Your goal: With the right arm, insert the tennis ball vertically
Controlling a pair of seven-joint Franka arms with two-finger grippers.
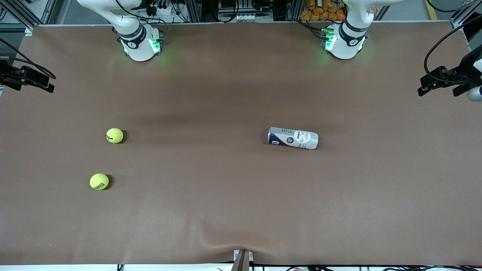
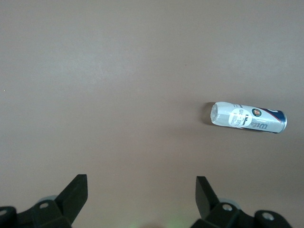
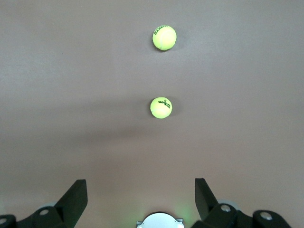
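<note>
Two yellow tennis balls lie on the brown table toward the right arm's end. One ball (image 1: 114,135) (image 3: 161,107) is farther from the front camera, the other ball (image 1: 99,181) (image 3: 164,37) is nearer. A white and blue ball can (image 1: 293,137) (image 2: 248,118) lies on its side toward the left arm's end. My right gripper (image 3: 140,185) is open and empty, high over the table near its base, well apart from both balls. My left gripper (image 2: 141,183) is open and empty, high over the table, apart from the can. Both grippers show in the front view.
The right arm's base (image 1: 140,43) and the left arm's base (image 1: 344,41) stand along the table's back edge. My black grippers (image 1: 28,77) (image 1: 448,79) stick in at both ends of the table. A small bracket (image 1: 242,259) sits at the edge nearest the front camera.
</note>
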